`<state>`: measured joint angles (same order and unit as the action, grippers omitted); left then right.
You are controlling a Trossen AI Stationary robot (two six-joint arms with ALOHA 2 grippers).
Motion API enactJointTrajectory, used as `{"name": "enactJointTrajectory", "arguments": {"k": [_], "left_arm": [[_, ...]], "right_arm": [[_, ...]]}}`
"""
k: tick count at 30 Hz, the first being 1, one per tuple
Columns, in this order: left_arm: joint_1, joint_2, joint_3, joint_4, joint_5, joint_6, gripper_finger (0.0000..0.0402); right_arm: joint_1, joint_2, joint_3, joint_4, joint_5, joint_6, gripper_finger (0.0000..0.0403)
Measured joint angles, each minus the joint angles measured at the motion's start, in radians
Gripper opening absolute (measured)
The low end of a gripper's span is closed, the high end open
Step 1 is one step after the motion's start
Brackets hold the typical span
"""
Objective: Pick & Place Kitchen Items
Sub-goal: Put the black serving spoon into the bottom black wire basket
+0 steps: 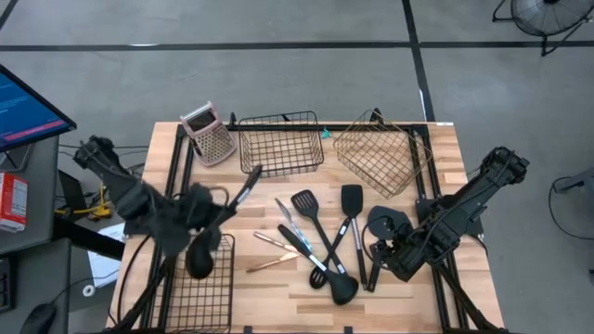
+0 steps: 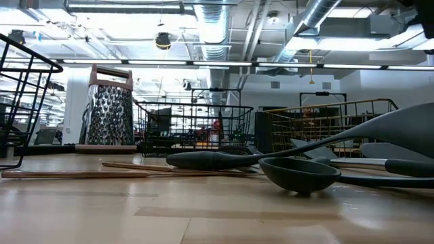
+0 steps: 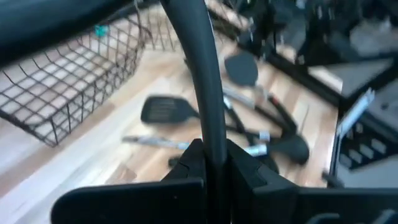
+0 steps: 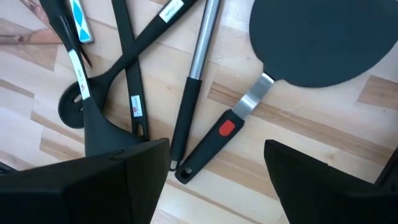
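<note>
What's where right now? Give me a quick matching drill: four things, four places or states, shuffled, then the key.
Column 1
1. left gripper
2. right gripper
3. box grater
4. copper wire basket

Column 2
A. open above the red-marked black handle of the round turner
B. far side of the table, to the right of the black wire basket
C. shut on a long black utensil handle, over the near-left basket
D. standing upright at the far-left corner

Pairs: 1-C, 2-A, 3-D, 4-B
</note>
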<state>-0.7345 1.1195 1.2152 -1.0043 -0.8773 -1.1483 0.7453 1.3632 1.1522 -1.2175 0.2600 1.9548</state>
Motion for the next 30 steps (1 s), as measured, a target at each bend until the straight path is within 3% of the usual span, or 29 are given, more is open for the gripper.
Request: {"name": "enactJointTrajectory", "arguments": {"k": [5, 9, 17, 30], "left_arm": [[-0.130, 0.060, -0.031, -0.034, -0.098, -0.112, 0.0004], [-0.240, 0.096, -0.106, -0.033, -0.160, -0.318, 0.0004], [-0.430, 0.171, -0.247, -0.032, -0.161, -0.640, 0.0005], [-0.542, 0.322, -0.302, -0.025, -0.097, -0.833, 0.0005]], "right_arm": [[-0.004, 0.000, 0.000, 0.000, 0.007, 0.000, 0.0260], [-0.004, 0.000, 0.000, 0.000, 0.007, 0.000, 0.0260], [-0.009, 0.000, 0.000, 0.000, 0.006, 0.000, 0.0260], [-0.009, 0.000, 0.000, 0.003, 0.004, 0.002, 0.0260]]}}
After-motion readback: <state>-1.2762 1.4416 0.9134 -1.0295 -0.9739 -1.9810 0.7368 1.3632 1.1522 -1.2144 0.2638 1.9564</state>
